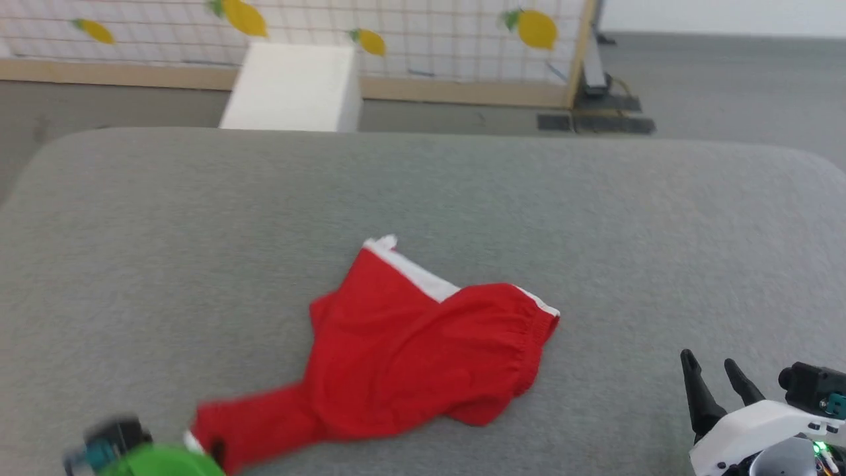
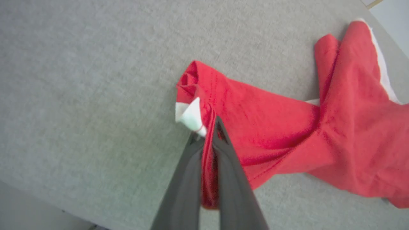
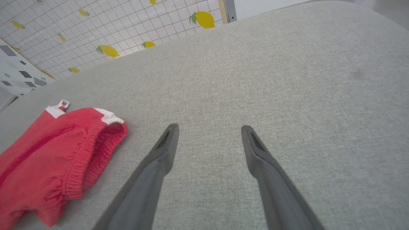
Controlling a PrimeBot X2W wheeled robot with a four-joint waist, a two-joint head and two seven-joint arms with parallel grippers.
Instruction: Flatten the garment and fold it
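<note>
1. At the middle of a wide grey fabric-covered counter [image 1: 423, 185] with rounded corners lies the garment [image 1: 410, 357], a pair of bright red soft athletic shorts with white trim, crumpled rather than flat.
2. In the head view its gathered elastic waistband [image 1: 529, 330] points to the right, a white side stripe [image 1: 416, 271] runs along the far edge, and one leg is drawn out into a narrow strip toward the lower left corner.
3. In the left wrist view the left end effector [image 2: 206, 127] is closed on that drawn-out leg: a fold of red cloth is pinched between its two long dark fingers [image 2: 230, 166], just beside a small corner of white trim [image 2: 190, 115].
4. The rest of the shorts [image 2: 351, 134] spreads away from the grip across the grey surface, creased and bunched.
5. At the lower right of the head view the right end effector [image 1: 708, 362] stands with its fingers wide apart, holding nothing, near the waistband but not touching it.
6. In the right wrist view those spread fingers [image 3: 159, 159] hover over bare grey fabric, with the waistband end of the shorts [image 3: 48, 153] off to the left.
7. Beyond the counter stand a white box [image 1: 294, 86] and a white gridded panel printed with yellow lemons [image 1: 429, 39].
</note>
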